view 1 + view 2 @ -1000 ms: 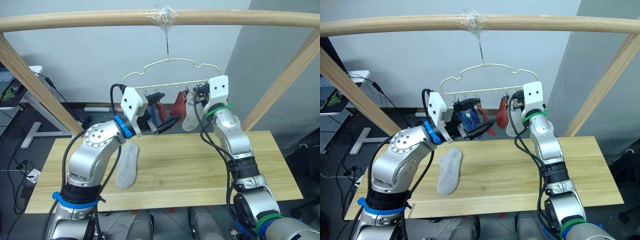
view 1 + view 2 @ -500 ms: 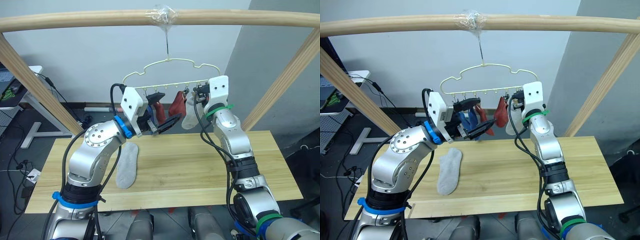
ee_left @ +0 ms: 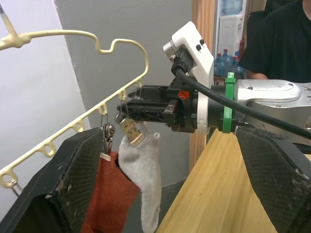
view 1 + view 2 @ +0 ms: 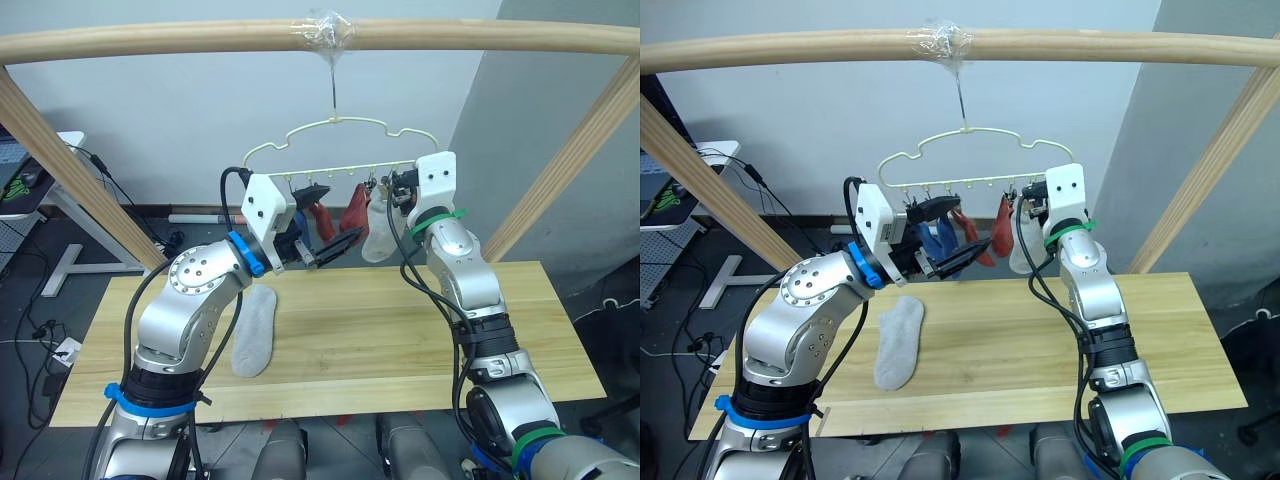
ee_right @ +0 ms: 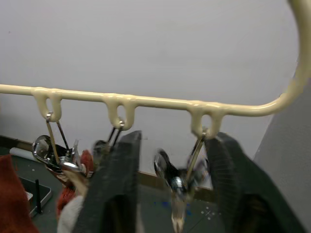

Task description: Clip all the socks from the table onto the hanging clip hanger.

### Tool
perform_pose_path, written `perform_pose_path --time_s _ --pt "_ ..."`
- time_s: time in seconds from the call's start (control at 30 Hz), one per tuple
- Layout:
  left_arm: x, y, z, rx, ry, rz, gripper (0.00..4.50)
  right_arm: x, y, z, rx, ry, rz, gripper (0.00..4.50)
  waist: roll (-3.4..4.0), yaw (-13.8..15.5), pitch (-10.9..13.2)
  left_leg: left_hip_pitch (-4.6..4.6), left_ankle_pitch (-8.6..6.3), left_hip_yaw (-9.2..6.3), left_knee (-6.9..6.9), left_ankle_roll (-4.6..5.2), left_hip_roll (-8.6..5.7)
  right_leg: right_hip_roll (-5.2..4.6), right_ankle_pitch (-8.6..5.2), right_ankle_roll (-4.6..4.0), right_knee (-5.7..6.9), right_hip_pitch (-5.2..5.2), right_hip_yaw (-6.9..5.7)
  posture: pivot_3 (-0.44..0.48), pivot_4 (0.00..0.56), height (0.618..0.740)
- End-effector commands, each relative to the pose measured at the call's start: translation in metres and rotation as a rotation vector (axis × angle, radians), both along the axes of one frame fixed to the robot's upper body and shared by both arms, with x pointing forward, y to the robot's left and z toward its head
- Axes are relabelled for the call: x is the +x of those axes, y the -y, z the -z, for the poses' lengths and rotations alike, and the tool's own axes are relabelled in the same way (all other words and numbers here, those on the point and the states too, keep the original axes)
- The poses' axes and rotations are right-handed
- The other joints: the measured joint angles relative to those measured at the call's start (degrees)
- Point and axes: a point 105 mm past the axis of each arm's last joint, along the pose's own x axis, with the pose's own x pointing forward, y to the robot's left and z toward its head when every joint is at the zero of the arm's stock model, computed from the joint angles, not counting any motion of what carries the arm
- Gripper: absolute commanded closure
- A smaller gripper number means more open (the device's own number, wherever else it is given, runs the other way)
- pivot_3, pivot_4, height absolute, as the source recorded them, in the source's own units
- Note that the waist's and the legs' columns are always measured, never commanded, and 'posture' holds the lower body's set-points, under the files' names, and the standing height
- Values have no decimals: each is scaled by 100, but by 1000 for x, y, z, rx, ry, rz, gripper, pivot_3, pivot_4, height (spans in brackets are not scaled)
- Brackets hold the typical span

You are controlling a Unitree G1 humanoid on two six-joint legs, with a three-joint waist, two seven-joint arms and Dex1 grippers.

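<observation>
The pale-yellow clip hanger [image 4: 340, 125] hangs from the top pole. On its clips hang a blue sock [image 4: 932, 238], two rust-red socks [image 4: 352, 210] and a light grey sock [image 4: 377, 235]. Another light grey sock [image 4: 255, 330] lies flat on the table [image 4: 400, 340] at the left. My left gripper [image 4: 345, 212] is held open in front of the hanging socks, with nothing in it. My right gripper [image 5: 172, 141] is at the hanger's right end, its fingers [image 5: 116, 184] slightly apart on either side of the bare end clip [image 5: 180, 182], beside the grey sock's clip [image 3: 127, 127].
A thick wooden pole frame [image 4: 150, 40] spans overhead, with slanted legs at both table ends. A person in black [image 3: 277, 39] stands beyond the table's right side. A desk with cables [image 4: 60, 200] stands at the far left.
The hanger and the hanging grey sock have swung slightly to the left. Both arms have stayed almost still.
</observation>
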Motion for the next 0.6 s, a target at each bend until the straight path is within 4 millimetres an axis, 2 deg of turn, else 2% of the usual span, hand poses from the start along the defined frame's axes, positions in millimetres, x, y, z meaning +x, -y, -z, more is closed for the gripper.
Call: perform_pose_path --time_s 0.03,0.43,0.53,0.6 --pt "-9 4 -13 -5 66 18 0 -4 -3 -12 -1 49 -11 1558 0 0 0 0 0 0 0 0 0 0 0 0 0 0 0 94 192 740" --pt "-9 3 -14 -5 71 17 0 -5 -3 -13 0 54 -10 1558 0 0 0 0 0 0 0 0 0 0 0 0 0 0 0 94 186 740" --pt "-9 3 -14 -6 72 17 0 -5 -4 -12 -2 51 -10 2162 0 1 0 0 0 0 0 0 0 0 0 0 0 0 0 94 186 740" --pt "-9 3 -14 -7 72 16 0 -4 -3 -12 -7 49 -7 2879 0 2 0 0 0 0 0 0 0 0 0 0 0 0 0 94 186 740"
